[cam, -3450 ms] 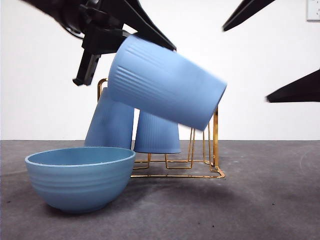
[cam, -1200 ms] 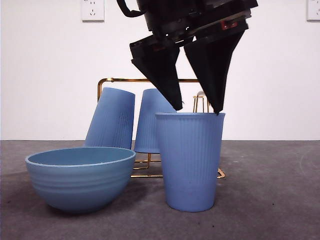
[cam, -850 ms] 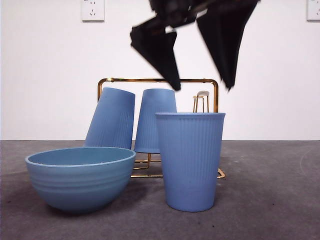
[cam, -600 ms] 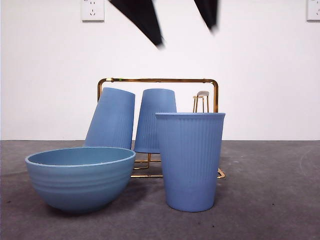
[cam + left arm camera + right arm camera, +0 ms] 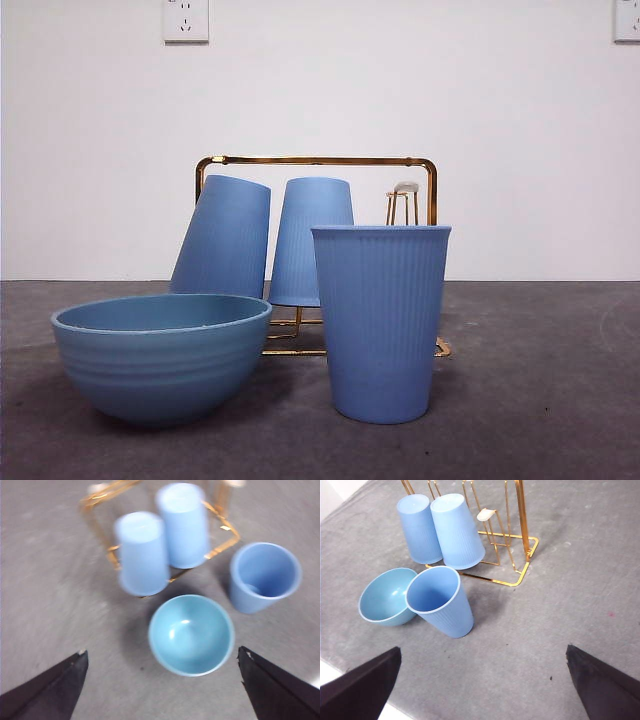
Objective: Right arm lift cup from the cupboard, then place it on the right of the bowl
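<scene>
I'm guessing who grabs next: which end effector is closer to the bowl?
Probably left: left end effector hovers over the bowl; right end effector hangs high past the cup.

Bowl, cup and rack under the left gripper

Upright cup (image 5: 265, 576) beside bowl (image 5: 191, 634); left gripper (image 5: 160, 690) jaws spread wide.

Your table (image 5: 540, 400) is a dark grey, faintly speckled surface. Three things sit directly on it: the bowl (image 5: 160, 355), mouth up; the cup (image 5: 380, 320), upright and open end up, just to the right of the bowl; and the rack (image 5: 425, 200) behind both, its gold base frame flat on the table. From the right wrist view, cup and bowl look almost touching
</scene>
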